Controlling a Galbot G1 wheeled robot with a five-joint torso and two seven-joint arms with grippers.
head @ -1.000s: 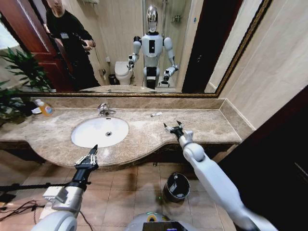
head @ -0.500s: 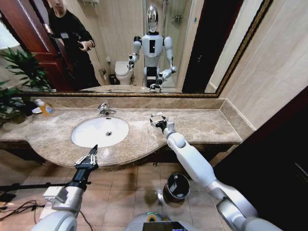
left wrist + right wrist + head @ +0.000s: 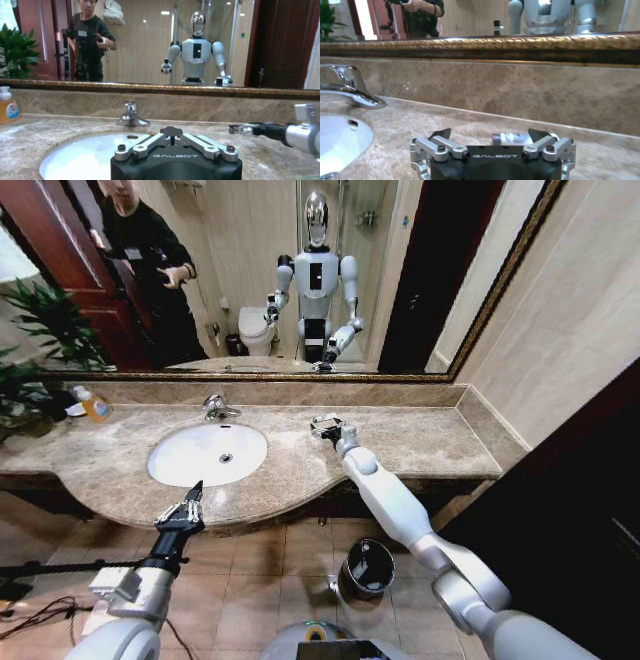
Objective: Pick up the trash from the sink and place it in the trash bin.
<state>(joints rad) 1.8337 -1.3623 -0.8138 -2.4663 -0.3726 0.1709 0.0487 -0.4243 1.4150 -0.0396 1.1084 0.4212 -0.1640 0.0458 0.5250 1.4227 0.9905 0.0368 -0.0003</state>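
A small white tube [image 3: 512,138] lies on the marble countertop [image 3: 420,442] near the back wall, right of the white oval sink [image 3: 207,453]. My right gripper [image 3: 325,423] is stretched out over it and stands open, with the tube between and just beyond its fingertips [image 3: 441,134] in the right wrist view. The left wrist view shows this gripper [image 3: 240,129] low over the counter. My left gripper [image 3: 188,502] is shut, holds nothing, and hangs at the counter's front edge before the sink. The trash bin [image 3: 368,568] stands on the floor under the counter.
A chrome faucet [image 3: 218,408] stands behind the basin. An orange soap bottle [image 3: 93,404] and a potted plant [image 3: 40,350] are at the far left. A mirror [image 3: 300,280] covers the wall behind the counter. A dark door panel [image 3: 560,500] borders the right side.
My right arm has reached from the counter's front right toward the back left, bringing its open gripper down toward the white tube. The left arm has not moved.
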